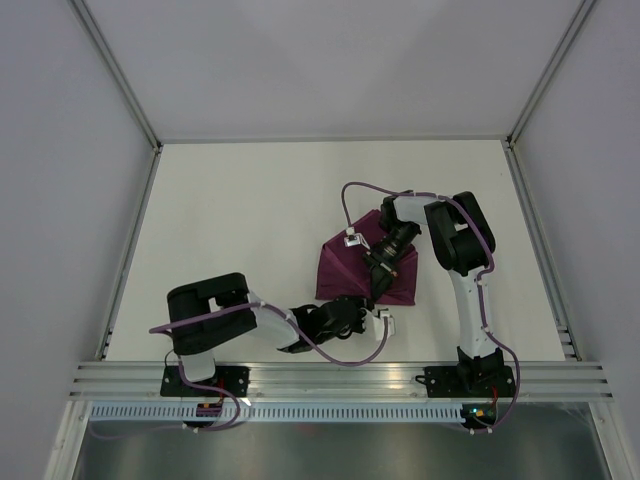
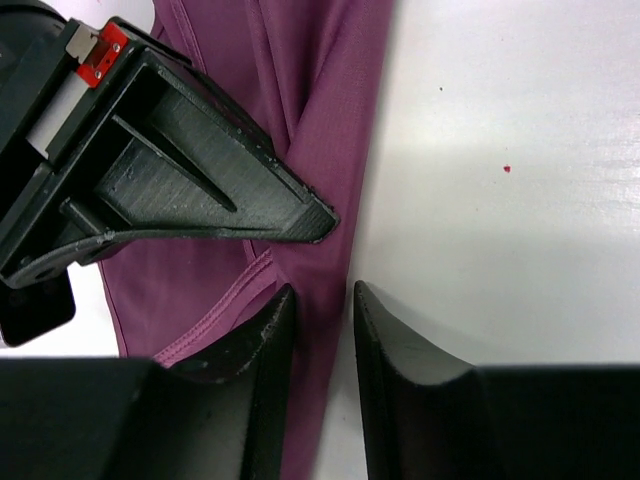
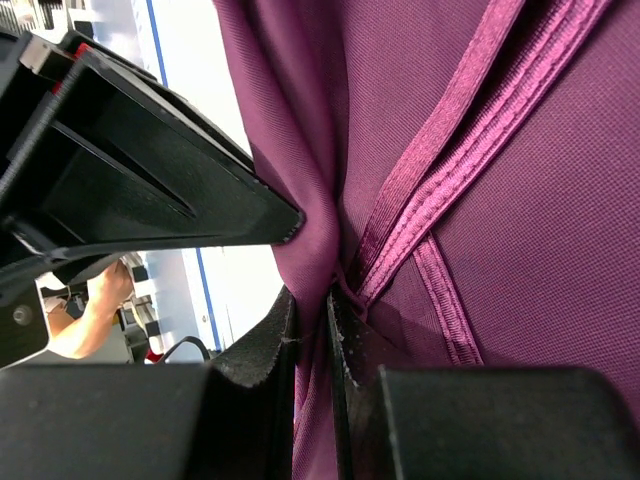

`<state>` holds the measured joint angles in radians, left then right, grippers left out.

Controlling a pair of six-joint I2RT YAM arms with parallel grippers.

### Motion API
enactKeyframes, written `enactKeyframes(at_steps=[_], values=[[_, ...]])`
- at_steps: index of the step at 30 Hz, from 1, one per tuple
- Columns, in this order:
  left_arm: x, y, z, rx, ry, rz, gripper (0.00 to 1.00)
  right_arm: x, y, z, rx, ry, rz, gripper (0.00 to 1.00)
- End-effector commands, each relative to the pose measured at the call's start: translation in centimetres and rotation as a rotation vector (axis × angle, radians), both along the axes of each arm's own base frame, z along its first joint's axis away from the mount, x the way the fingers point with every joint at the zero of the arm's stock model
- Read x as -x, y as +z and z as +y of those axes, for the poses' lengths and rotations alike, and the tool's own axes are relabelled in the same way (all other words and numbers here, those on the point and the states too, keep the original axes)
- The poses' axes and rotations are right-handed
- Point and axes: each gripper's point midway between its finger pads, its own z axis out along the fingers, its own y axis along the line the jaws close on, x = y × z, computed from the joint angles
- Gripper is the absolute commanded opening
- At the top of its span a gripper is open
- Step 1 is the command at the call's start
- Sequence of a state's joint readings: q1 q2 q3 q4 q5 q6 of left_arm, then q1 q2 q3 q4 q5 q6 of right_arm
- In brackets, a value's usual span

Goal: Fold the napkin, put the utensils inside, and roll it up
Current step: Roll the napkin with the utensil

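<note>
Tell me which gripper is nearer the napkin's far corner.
Right. The right gripper pinches a fold on the napkin, at the near edge, close beside the left gripper's fingers. The left gripper sits only slightly lower, also at the napkin's near edge.

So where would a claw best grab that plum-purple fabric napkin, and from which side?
Probably at a raised fold or the hemmed edge, not the flat middle. The plum-purple fabric napkin lies thin on the white table, so coming down from above astride a ridge of cloth likely works best. The right gripper pinches such a fold beside the hem; the left gripper straddles an edge.
</note>
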<state>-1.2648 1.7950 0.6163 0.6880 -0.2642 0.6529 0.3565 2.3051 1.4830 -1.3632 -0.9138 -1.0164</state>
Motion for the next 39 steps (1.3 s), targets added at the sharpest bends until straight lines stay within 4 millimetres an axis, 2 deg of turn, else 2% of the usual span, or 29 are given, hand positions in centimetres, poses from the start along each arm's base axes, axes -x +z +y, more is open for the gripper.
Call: enactKeyframes(at_steps=[1, 5, 14, 21, 25, 26, 28, 29, 31, 32, 34, 35, 39], values=[[-0.1, 0.6, -1.6, 0.007, -0.055, -0.041, 0.34, -2.7, -4.8, -1.5, 0.037, 0.1, -0.19, 0.0], [0.0, -0.1, -1.5, -0.013, -0.061, -0.024, 0.28, -2.7, -4.7, -1.5, 0.034, 0.1, -0.185, 0.0], [0.5, -2.1, -1.2, -0.07, -0.07, 0.044, 0.23, -2.6, -4.7, -1.6, 0.03, 0.103, -0.176, 0.0], [0.5, -2.6, -1.1, -0.094, -0.067, 0.105, 0.07, -2.5, -4.6, -1.6, 0.026, 0.107, -0.174, 0.0], [0.7, -3.2, -0.7, -0.139, -0.059, 0.177, 0.02, -2.6, -4.4, -1.5, 0.021, 0.107, -0.182, 0.01], [0.8, -2.8, -1.3, -0.119, -0.049, 0.208, 0.02, -2.6, -4.4, -1.5, 0.021, 0.104, -0.184, 0.04], [0.8, -3.0, -1.0, -0.131, -0.015, 0.279, 0.02, -3.0, -4.0, -1.4, 0.016, 0.091, -0.204, 0.09], [0.8, -2.9, -1.1, -0.128, -0.017, 0.299, 0.02, -3.0, -3.7, -1.3, 0.011, 0.086, -0.211, 0.14], [1.0, -2.6, -1.0, -0.124, -0.001, 0.359, 0.02, -4.1, -2.7, -1.0, -0.002, 0.047, -0.255, 0.29], [1.0, -2.6, -1.0, -0.128, 0.007, 0.378, 0.02, -4.6, -2.3, -1.0, -0.004, 0.034, -0.276, 0.29], [0.6, -2.0, -1.3, -0.119, 0.033, 0.414, 0.02, -6.0, -1.2, -1.2, -0.011, 0.004, -0.34, 0.36], [0.6, -2.2, -0.8, -0.145, 0.052, 0.437, 0.02, -6.4, -0.7, -1.2, -0.008, -0.013, -0.355, 0.39], [0.9, -2.1, -0.8, -0.155, 0.077, 0.544, 0.02, -9.4, 1.4, -1.7, -0.016, -0.113, -0.442, 0.43]])
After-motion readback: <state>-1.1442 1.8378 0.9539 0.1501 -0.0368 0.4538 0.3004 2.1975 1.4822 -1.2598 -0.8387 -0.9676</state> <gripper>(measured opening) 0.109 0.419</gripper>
